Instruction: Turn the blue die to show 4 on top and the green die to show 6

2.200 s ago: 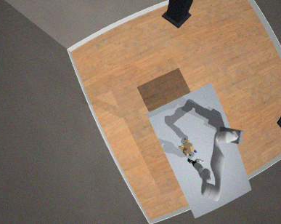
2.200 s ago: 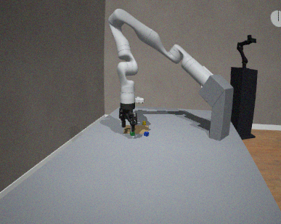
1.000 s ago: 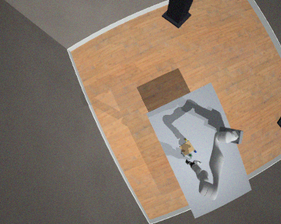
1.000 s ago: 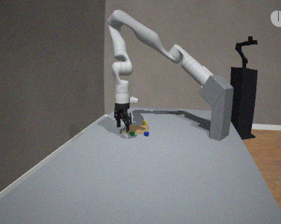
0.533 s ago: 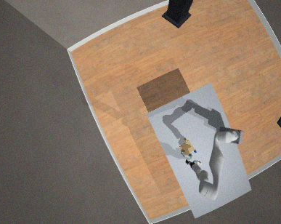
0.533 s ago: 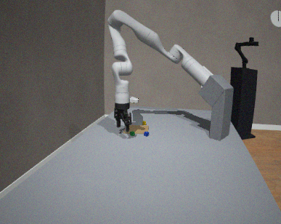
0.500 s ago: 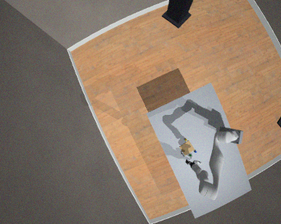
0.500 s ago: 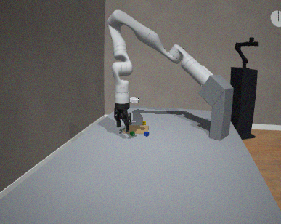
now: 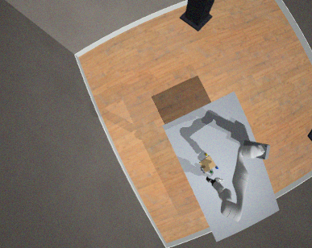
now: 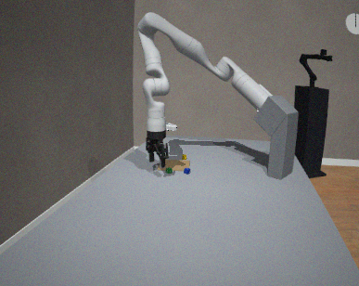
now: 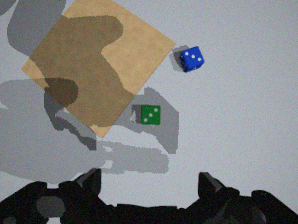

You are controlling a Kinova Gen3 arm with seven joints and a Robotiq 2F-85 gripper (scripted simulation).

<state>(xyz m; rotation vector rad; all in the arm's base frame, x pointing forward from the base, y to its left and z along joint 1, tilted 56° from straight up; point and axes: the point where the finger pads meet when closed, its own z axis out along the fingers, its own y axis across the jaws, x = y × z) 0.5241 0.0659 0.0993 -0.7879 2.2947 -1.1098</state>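
The green die [image 11: 150, 115] [image 10: 169, 171] [image 9: 211, 172] lies on the table just beside the mat [image 11: 150, 55] [image 10: 180, 165], three pips up. The blue die [image 11: 192, 59] [image 10: 187, 171] [image 9: 217, 167] lies on the table off the mat's corner, also three pips up. The yellow die [image 10: 185, 157] [image 9: 205, 155] lies at the mat's far side, outside the wrist view; its top number is too small to read. The mat lies flat. My gripper [image 11: 149, 181] [image 10: 157, 162] is open and empty, above the table, with the green die ahead of its fingers in the wrist view.
The grey table [image 10: 184, 223] [image 9: 252, 197] carries the arm's base [image 10: 282, 139] at its far side from the dice. Arm shadows fall across the mat and around the green die. A dark pedestal [image 10: 310, 130] stands on the floor behind the table.
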